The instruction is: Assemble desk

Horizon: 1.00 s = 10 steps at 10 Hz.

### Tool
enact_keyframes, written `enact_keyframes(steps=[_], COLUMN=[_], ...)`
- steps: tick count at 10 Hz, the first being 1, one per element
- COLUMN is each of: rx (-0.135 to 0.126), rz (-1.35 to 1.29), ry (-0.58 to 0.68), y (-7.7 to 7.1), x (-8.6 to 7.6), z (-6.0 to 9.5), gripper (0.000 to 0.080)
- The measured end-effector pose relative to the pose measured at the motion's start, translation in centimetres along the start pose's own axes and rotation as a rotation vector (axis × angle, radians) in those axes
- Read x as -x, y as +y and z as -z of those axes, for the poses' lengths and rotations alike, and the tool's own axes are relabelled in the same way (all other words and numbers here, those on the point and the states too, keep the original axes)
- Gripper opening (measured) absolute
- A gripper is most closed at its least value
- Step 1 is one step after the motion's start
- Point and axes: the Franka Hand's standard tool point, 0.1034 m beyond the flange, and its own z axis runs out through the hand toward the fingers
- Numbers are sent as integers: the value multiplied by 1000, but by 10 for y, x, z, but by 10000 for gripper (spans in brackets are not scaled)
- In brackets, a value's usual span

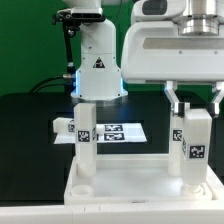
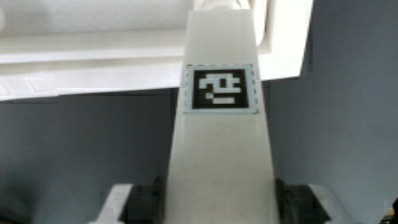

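Note:
The white desk tabletop (image 1: pixel 130 185) lies at the front in the exterior view, rim up. One white leg (image 1: pixel 85 140) with a tag stands upright at its left far corner. My gripper (image 1: pixel 193 108) is shut on the top of a second tagged leg (image 1: pixel 193 148), which stands upright at the tabletop's right side. In the wrist view this leg (image 2: pixel 221 120) runs down between my fingers (image 2: pixel 128 205), its tag facing the camera, with the tabletop (image 2: pixel 89 60) below it. My gripper (image 2: pixel 217 205) holds it there. Another leg (image 1: pixel 64 126) lies on the table behind the left leg.
The marker board (image 1: pixel 118 131) lies flat on the black table behind the tabletop. The white robot base (image 1: pixel 98 65) with the triangle logo stands at the back. The black table mat ends at the exterior view's left.

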Motion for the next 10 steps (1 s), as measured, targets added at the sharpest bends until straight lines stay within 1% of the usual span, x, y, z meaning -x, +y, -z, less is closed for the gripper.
enact_keyframes(steps=[2, 5, 7, 8, 9, 10], rx=[-8, -27, -29, -29, -26, -24], rz=[9, 16, 12, 16, 14, 6], ry=[21, 64, 69, 68, 58, 51], y=[-5, -11, -9, -9, -8, -7], x=[1, 6, 5, 6, 6, 6], z=[-3, -2, -2, -2, -2, -3], gripper=[285, 285, 285, 441, 569, 569])
